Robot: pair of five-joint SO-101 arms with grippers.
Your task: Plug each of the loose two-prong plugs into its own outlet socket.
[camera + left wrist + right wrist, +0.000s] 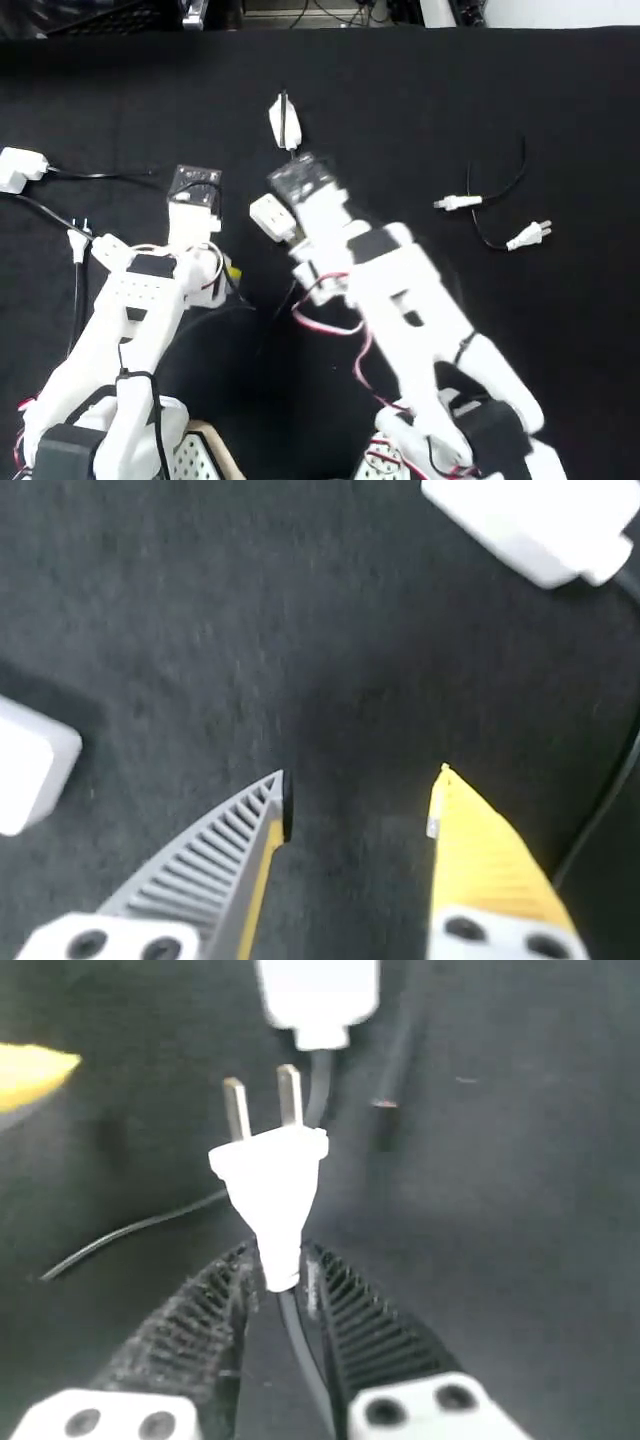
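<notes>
My right gripper point(280, 1260) is shut on the base of a white two-prong plug point(270, 1185). Its prongs point at a white outlet socket point(318, 995) a short way ahead, with a gap between them. From above, that right gripper point(300, 178) sits mid-table just short of the socket point(285, 120). A second white socket point(270, 215) lies beside the arm. My left gripper point(360, 800) is open over bare black cloth with nothing in it; from above it point(195, 185) sits left of centre. Two loose plugs point(458, 202) point(530, 236) on black cords lie at the right.
At the far left lie another white socket point(20, 166) with a black cord and a small plug point(78, 240). The left wrist view has white blocks at its edges point(530, 525) point(30, 765). Black cloth point(420, 100) covers the table.
</notes>
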